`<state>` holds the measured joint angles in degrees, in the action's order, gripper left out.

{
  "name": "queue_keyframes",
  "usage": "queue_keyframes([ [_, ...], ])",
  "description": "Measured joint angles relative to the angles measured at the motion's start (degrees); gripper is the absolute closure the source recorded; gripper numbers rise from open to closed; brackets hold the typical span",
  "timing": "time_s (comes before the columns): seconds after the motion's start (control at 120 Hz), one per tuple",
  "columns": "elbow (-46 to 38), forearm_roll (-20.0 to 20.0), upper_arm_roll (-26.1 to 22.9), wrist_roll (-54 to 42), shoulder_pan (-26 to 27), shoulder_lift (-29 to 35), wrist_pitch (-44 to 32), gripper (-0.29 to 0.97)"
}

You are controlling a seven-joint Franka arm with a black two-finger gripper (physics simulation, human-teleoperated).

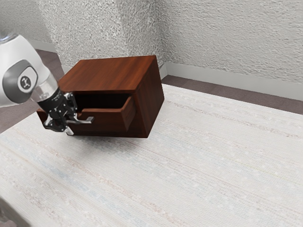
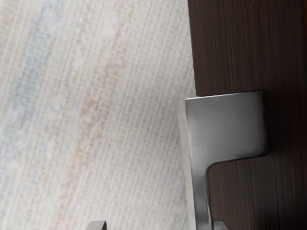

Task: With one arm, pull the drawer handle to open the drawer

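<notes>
- The wooden cabinet (image 1: 113,75) sits on the pale bench (image 1: 199,165), with its drawer (image 1: 106,122) pulled partway out of the cabinet's front.
- The metal handle (image 1: 81,121) juts from the drawer face, away from the cabinet.
- The hand (image 1: 64,124) is at the handle; I cannot tell whether it clamps the handle.

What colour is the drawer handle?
The handle is silver-grey, like brushed metal; the wrist view shows it best.

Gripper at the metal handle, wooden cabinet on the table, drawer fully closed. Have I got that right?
Not quite. The drawer is not fully closed: the exterior view shows it pulled partly out of the cabinet, a dark gap above its front. The rest stands: the gripper is at the metal handle, and the cabinet sits on the table.
</notes>
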<state>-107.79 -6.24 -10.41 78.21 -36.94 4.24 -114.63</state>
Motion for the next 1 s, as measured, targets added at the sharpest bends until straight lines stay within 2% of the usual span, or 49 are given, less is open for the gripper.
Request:
queue_keyframes([
  [1.0,-13.26,-1.81,-0.13,0.63,0.54,11.48,-4.52,0.49],
])
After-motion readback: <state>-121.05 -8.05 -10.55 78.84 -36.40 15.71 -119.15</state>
